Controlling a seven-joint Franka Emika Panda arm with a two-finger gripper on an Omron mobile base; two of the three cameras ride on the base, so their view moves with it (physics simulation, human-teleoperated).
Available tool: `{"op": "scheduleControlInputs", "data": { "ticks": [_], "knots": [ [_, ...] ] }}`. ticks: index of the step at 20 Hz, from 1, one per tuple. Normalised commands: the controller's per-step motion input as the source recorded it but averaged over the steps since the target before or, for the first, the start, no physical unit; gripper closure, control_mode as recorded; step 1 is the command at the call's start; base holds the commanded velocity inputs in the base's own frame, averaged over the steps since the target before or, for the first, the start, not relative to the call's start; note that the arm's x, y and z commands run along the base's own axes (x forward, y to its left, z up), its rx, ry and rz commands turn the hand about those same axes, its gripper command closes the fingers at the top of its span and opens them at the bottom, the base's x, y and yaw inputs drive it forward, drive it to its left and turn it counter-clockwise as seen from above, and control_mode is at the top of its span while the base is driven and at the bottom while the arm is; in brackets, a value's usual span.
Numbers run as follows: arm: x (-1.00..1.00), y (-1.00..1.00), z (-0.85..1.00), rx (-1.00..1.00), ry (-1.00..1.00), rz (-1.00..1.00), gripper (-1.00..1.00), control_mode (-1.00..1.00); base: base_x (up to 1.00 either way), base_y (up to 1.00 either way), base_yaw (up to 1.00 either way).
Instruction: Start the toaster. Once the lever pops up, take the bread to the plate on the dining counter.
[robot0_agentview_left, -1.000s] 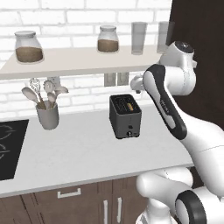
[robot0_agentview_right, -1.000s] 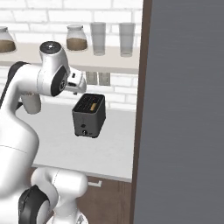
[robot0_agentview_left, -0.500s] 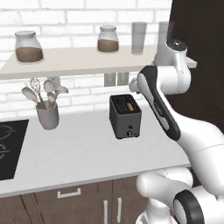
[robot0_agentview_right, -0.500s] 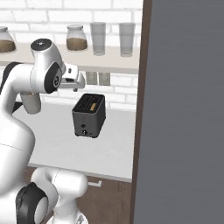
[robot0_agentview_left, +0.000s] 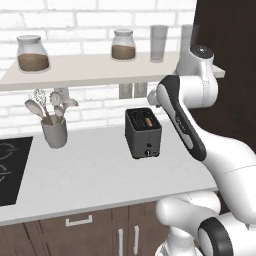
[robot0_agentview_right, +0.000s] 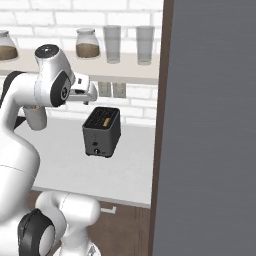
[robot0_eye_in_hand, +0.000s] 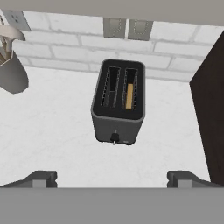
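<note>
Hovering above the pale tabletop, the white arm's two-finger pincer hangs spread wide apart, holding nothing. Below it stands the small boxy dark grey toaster, near the brick wall, with a thin tan slice of bread sunk in its right slot. A small dark lever sits on its narrow front face. A grey utensil cup stands well to the left.

The toaster stands on the counter toward its right end, near the back wall. The bread sits in the toaster's right slot. The lever is on the narrow face turned to the counter's front edge. A utensil cup stands well left of the toaster, and a hob lies at the counter's left end. Two jars and two glasses stand on the shelf above.
</note>
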Motion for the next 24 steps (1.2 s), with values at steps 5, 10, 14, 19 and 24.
{"op": "scheduleControlInputs", "data": {
  "ticks": [5,10,14,19,24],
  "knots": [
    [0.00,0.00,0.00,0.00,0.00,0.00,-1.00,-1.00,0.00,0.00,0.00],
    [0.00,0.00,0.00,0.00,0.00,0.00,-1.00,-1.00,0.00,0.00,0.00],
    [0.00,0.00,0.00,0.00,0.00,0.00,-1.00,-1.00,0.00,0.00,0.00],
    [0.00,0.00,0.00,0.00,0.00,0.00,-1.00,-1.00,0.00,0.00,0.00],
    [0.00,0.00,0.00,0.00,0.00,0.00,-1.00,-1.00,0.00,0.00,0.00]
  ]
}}
